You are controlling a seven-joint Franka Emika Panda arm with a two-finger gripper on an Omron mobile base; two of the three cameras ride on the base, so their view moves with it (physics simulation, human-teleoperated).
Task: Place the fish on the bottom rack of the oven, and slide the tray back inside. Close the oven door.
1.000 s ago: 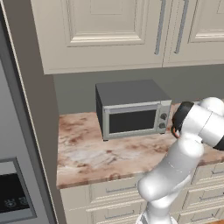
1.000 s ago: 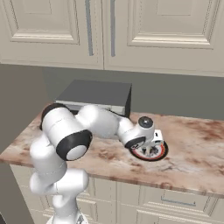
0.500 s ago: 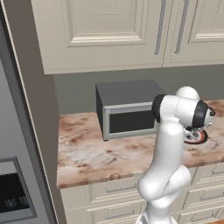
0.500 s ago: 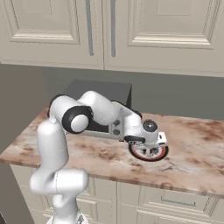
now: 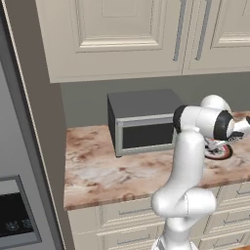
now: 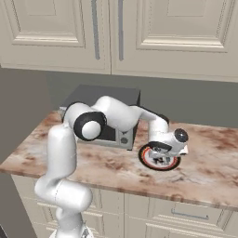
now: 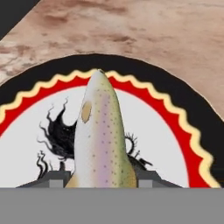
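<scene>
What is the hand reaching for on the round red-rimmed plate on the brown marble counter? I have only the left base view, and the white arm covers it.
Observer: The hand view shows a speckled green-and-pink fish lying across the white middle of the round black-and-red plate.
Operator: Are the jaws on it?
Observer: The gripper straddles the fish, with one dark fingertip right against each flank.
Operator: Which way does the fish point?
Observer: Its tapered end points away from the hand and reaches the plate's yellow scalloped line.
</scene>
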